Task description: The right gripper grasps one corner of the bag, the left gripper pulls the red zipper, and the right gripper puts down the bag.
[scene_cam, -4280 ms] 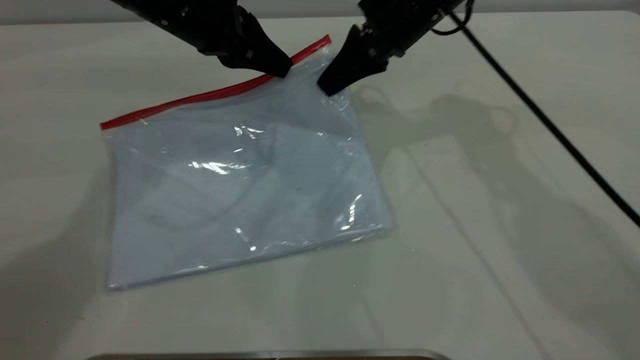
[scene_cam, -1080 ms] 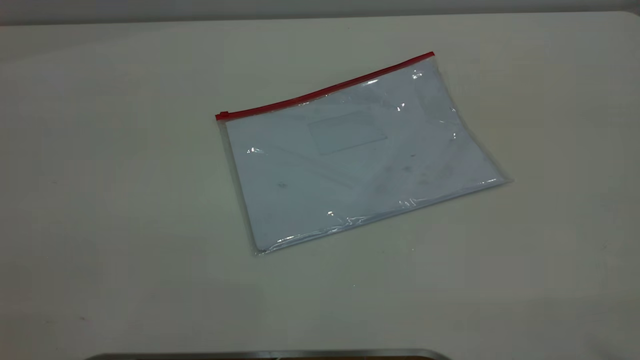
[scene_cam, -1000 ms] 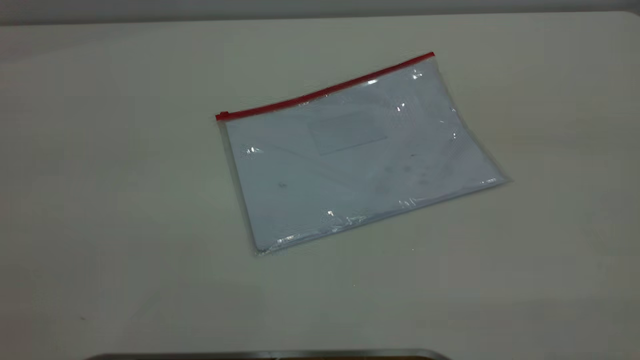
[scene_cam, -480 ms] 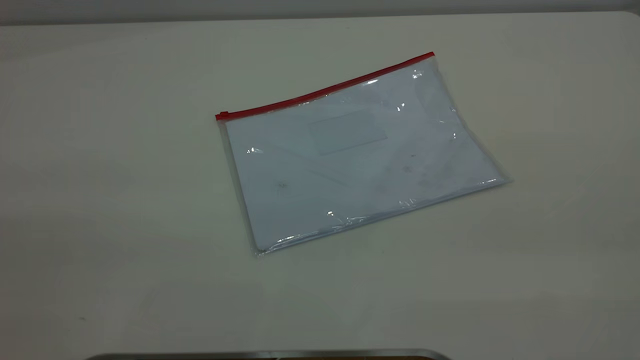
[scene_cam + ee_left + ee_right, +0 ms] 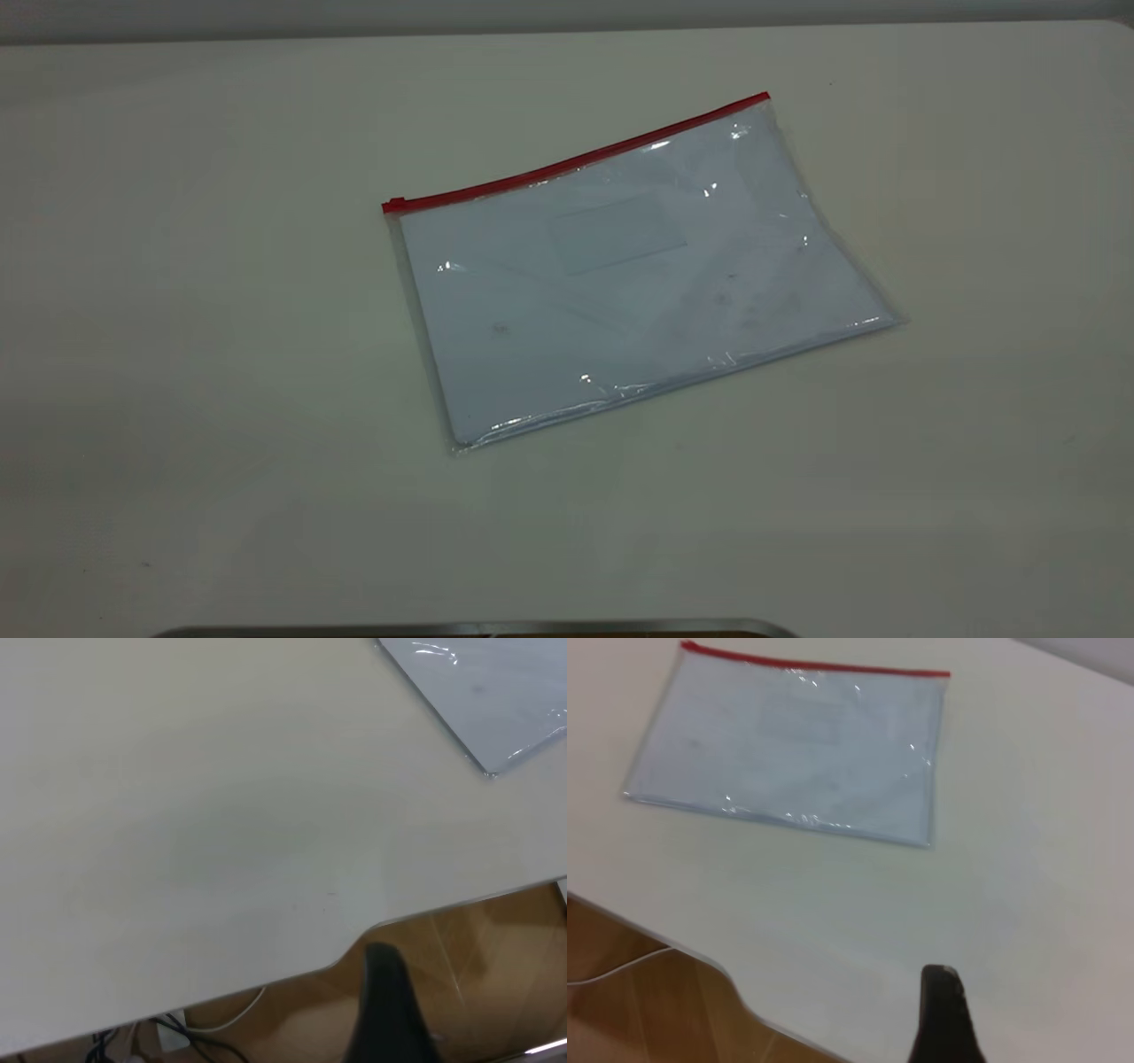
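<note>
The bag (image 5: 638,275), a clear pouch with white paper and a small label pocket (image 5: 616,233), lies flat on the white table. The red zipper (image 5: 576,162) runs along its far edge, with the slider tab (image 5: 394,205) at the left end and a clear corner (image 5: 769,99) at the right end. Neither gripper shows in the exterior view. The left gripper (image 5: 383,952) shows as one black wedge past the table's front edge, far from the bag (image 5: 496,700). The right gripper (image 5: 939,974) shows as one black wedge above bare table, well away from the bag (image 5: 788,744).
The table's front edge (image 5: 354,943) has a notch, with wooden floor and cables below. It also shows in the right wrist view (image 5: 726,970). A metal rim (image 5: 478,627) lies at the exterior view's bottom edge.
Both grippers, at the bag's zipper end 4.3 s ago, are gone from the exterior view. The bag now lies farther right with the label pocket up. The bag stayed still in the last second.
</note>
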